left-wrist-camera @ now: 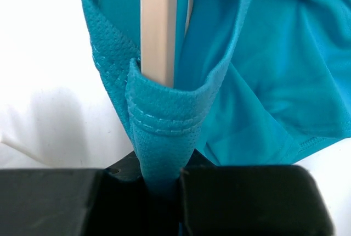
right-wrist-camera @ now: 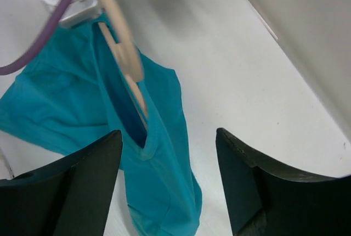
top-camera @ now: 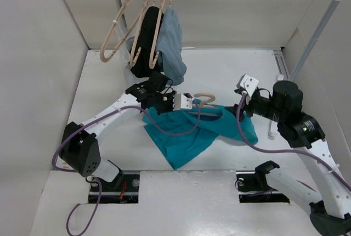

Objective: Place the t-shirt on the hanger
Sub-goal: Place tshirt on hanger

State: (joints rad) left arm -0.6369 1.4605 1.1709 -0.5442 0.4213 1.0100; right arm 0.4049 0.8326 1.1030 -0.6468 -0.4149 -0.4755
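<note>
Hanger (right-wrist-camera: pixel 126 55) long axis runs from left tool (left-wrist-camera: pixel 164 186), clamped on t-shirt (top-camera: pixel 186 137) neckband, toward right tool (right-wrist-camera: pixel 167 137); right tool wide, empty, near hanger's far end.

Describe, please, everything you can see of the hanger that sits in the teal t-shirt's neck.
The hanger is slim, pale beige and wood-like, with a rounded hook. The hook pokes out of the teal t-shirt's neck; one arm shows inside the opening, the rest is hidden by cloth. The collar folds around that arm, right where the left gripper is shut on the cloth.
</note>
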